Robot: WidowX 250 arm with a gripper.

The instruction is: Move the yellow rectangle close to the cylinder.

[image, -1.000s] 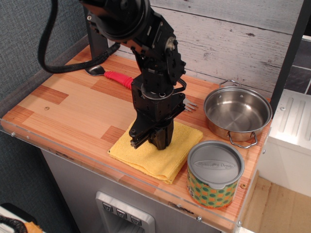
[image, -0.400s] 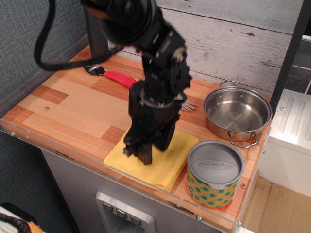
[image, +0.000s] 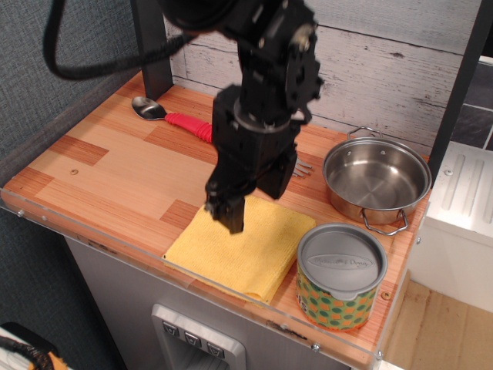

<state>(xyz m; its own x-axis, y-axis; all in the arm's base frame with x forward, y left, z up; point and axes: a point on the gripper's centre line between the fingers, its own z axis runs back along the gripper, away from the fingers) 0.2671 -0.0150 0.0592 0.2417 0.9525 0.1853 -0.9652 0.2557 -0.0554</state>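
The yellow rectangle [image: 248, 248], a folded yellow cloth, lies flat near the table's front edge. Its right edge is right next to the cylinder [image: 341, 276], a short can with a grey lid and an orange label with green dots. My black gripper [image: 245, 204] hangs just above the cloth's far left part, clear of it. It holds nothing and its jaws look apart. The arm hides part of the cloth's back edge.
A shiny steel pot [image: 376, 179] with handles stands behind the can at the right. A spoon with a red handle [image: 171, 117] lies at the back left. Fork tines [image: 303, 166] stick out from behind the arm. The table's front edge [image: 115, 247] runs close to the cloth.
My gripper has lifted off the cloth and risen. The cloth has slid slightly toward the front and now lies flat and free beside the can.
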